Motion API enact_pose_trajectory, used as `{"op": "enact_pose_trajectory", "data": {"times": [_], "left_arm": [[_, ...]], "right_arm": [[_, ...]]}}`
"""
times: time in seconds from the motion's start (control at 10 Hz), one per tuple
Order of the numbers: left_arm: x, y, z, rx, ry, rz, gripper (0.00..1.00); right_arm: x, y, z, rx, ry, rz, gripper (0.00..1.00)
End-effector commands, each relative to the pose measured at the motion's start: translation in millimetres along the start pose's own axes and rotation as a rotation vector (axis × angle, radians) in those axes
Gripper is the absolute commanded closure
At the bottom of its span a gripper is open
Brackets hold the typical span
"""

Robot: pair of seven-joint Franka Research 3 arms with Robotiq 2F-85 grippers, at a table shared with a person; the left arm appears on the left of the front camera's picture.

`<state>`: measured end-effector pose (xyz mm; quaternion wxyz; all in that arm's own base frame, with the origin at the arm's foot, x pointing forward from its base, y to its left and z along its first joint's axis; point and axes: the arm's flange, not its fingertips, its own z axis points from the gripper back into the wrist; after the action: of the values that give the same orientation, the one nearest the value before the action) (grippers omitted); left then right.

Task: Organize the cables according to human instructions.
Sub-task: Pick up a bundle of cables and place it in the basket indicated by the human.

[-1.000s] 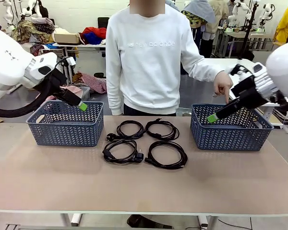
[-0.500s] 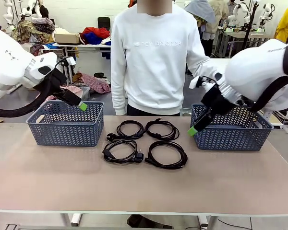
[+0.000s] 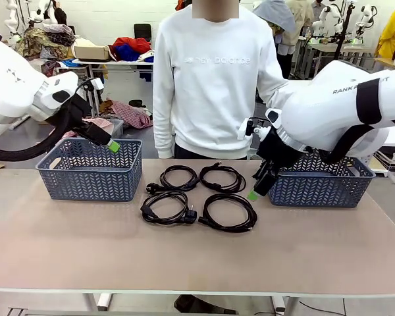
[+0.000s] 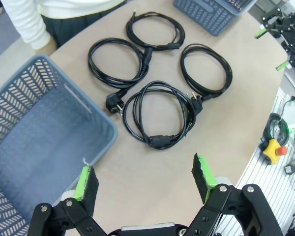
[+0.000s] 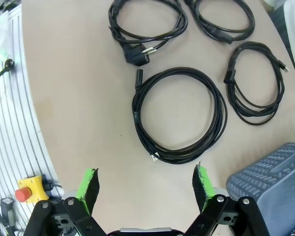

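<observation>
Four coiled black cables lie mid-table between two baskets: back-left [image 3: 178, 168], back-right [image 3: 221, 167], front-left [image 3: 164, 222] and front-right [image 3: 228, 228]. My right gripper [image 3: 253, 194] is open, hanging low just right of the front-right cable and left of the right basket [image 3: 322, 187]. In the right wrist view that gripper [image 5: 145, 182] sits above the large front-right loop [image 5: 135, 110], with nothing between its fingers. My left gripper [image 3: 112, 146] is open above the left basket [image 3: 89, 172]. In the left wrist view it [image 4: 143, 172] looks down on the basket's corner [image 4: 34, 147] and the cable with the chunky plug [image 4: 160, 140].
A person in a white sweater [image 3: 207, 79] stands at the far edge behind the cables. Both blue baskets hold nothing. The near half of the table [image 3: 197, 263] is bare. An emergency stop button [image 5: 27, 189] sits off the table edge.
My right arm swung left and down, from over the right basket to beside the front-right cable. The person's hand that pointed at the right basket is now hidden. The left arm stayed still.
</observation>
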<state>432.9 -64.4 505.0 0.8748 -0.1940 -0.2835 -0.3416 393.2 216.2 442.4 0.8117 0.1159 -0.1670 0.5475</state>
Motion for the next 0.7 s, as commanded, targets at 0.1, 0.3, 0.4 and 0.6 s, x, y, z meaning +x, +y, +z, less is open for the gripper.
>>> {"op": "enact_pose_trajectory", "data": {"times": [0.1, 0.3, 0.4, 0.6], "left_arm": [[-2.4, 1.3, 1.0, -0.019, -0.017, -0.013, 0.0], [-2.4, 1.3, 1.0, -0.019, -0.017, -0.013, 0.0], [-2.4, 1.3, 1.0, -0.019, -0.017, -0.013, 0.0], [-2.4, 1.3, 1.0, -0.019, -0.017, -0.013, 0.0]], "right_arm": [[-0.8, -0.7, -0.3, 0.008, -0.006, -0.011, 0.0], [-0.8, -0.7, -0.3, 0.008, -0.006, -0.011, 0.0], [-0.8, -0.7, -0.3, 0.008, -0.006, -0.011, 0.0], [3.5, 2.8, -7.0, 0.005, 0.045, 0.006, 0.0]]}}
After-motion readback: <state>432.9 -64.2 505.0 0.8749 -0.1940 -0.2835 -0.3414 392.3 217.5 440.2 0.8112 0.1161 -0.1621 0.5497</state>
